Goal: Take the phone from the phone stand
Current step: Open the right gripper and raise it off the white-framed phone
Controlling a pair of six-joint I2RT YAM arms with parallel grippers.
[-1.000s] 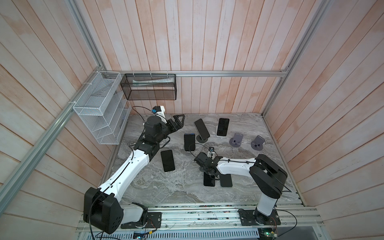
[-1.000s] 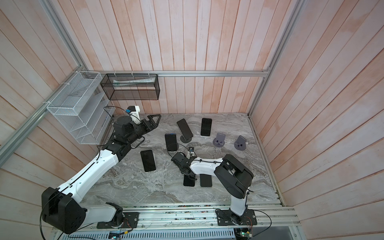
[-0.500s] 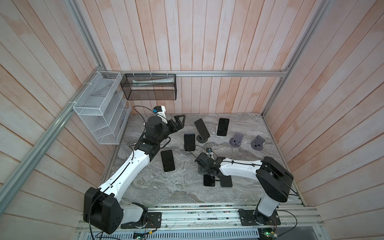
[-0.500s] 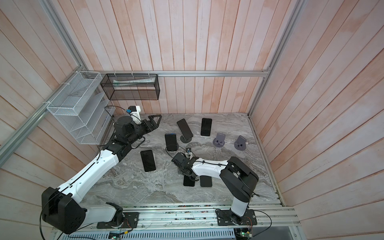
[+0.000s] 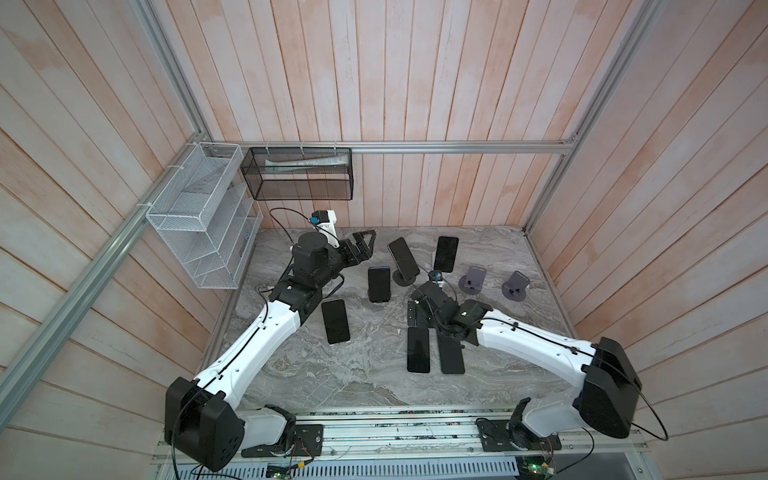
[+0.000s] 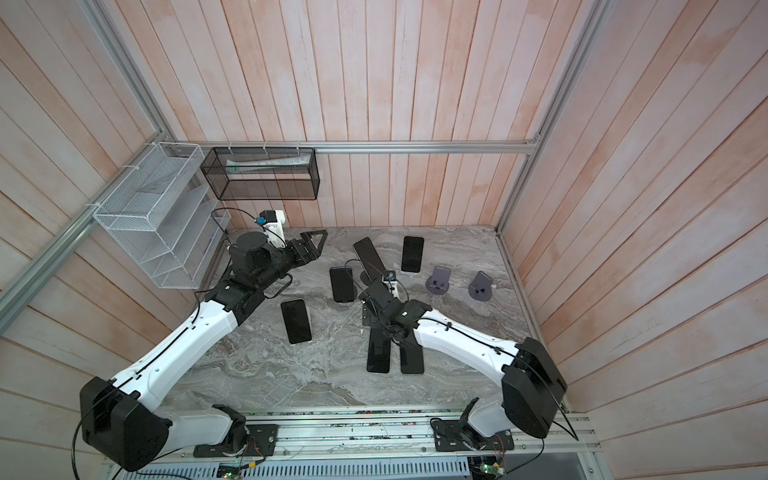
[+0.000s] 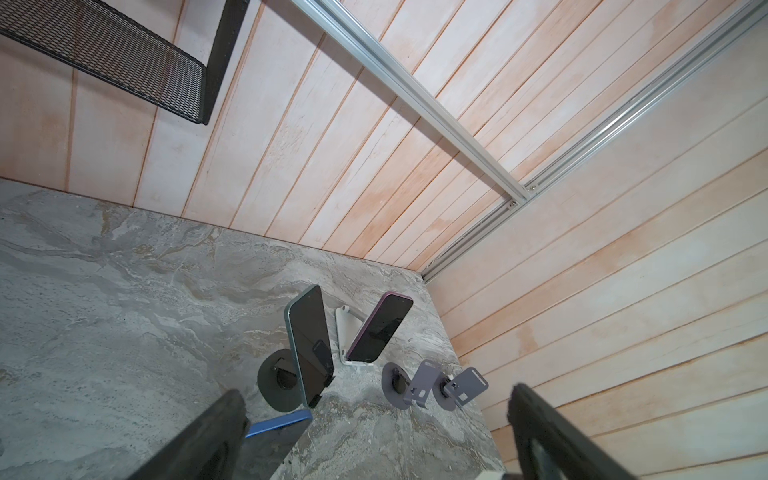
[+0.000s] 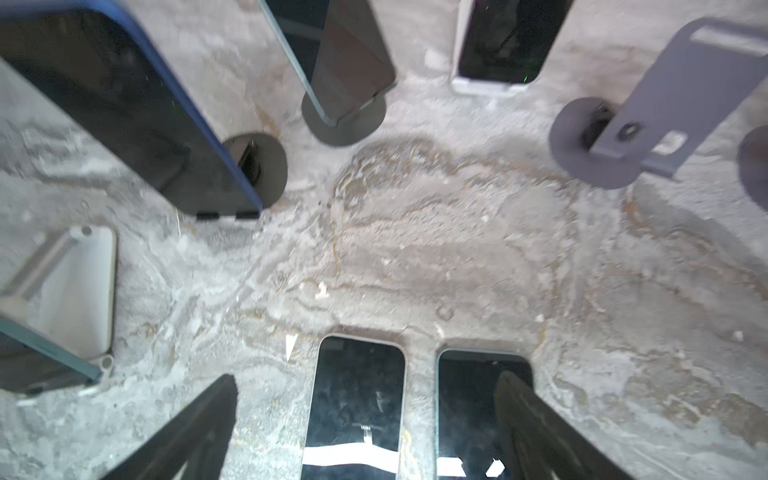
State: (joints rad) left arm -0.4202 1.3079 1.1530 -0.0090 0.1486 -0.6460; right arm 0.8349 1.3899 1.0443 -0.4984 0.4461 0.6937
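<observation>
Right arm's elbow has swung back toward the front rail. The right gripper hangs empty with jaws spread wide, over the phone lying flat on the table beside a second phone. Left gripper unchanged, jaws apart, empty.

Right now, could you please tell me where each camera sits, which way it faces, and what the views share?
Both top views: a stereo pair high at the front, looking down on the table; left arm, right arm, left gripper and right gripper all show.
Left wrist: on the left arm, facing the back right corner past its open gripper, toward the tilted phone on the round black stand.
Right wrist: on the right arm, facing down over two flat phones, framed by its open gripper.
Shared: every view shows the tilted phone.
</observation>
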